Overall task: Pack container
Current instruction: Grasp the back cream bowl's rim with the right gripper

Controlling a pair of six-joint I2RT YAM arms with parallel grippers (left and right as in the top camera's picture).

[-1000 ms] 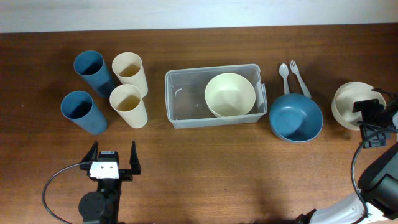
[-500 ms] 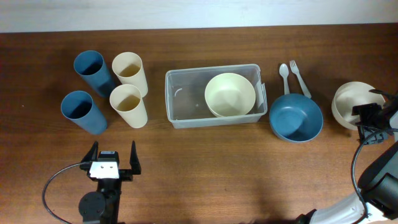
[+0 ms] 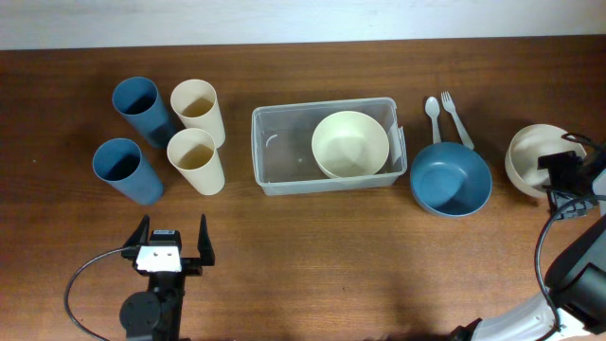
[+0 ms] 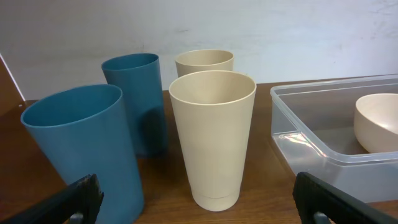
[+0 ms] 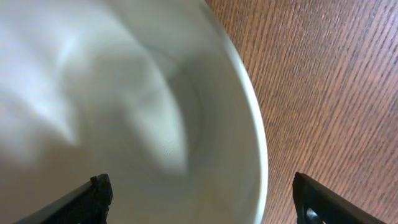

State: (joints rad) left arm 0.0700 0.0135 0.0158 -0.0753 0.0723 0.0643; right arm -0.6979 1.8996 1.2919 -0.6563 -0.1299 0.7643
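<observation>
The clear plastic container (image 3: 279, 147) stands mid-table with a cream bowl (image 3: 350, 144) in its right half; the left wrist view shows the container (image 4: 311, 149) at right. A second cream bowl (image 3: 526, 156) sits at the far right, next to a blue bowl (image 3: 451, 180). My right gripper (image 3: 561, 175) hangs open over that cream bowl's (image 5: 124, 93) right side. The rim runs between its fingers, one finger (image 5: 99, 190) over the inside and the other over the table. My left gripper (image 3: 172, 248) is open near the front edge, facing the cups, nothing between its fingers.
Two blue cups (image 3: 142, 109) (image 3: 125, 170) and two cream cups (image 3: 197, 112) (image 3: 196, 161) stand upright left of the container. A spoon (image 3: 433, 112) and fork (image 3: 456, 121) lie behind the blue bowl. In the left wrist view the nearest cream cup (image 4: 211, 137) stands straight ahead.
My right gripper has barely moved over the cream bowl's rim. The left arm and all the dishes are where they were.
</observation>
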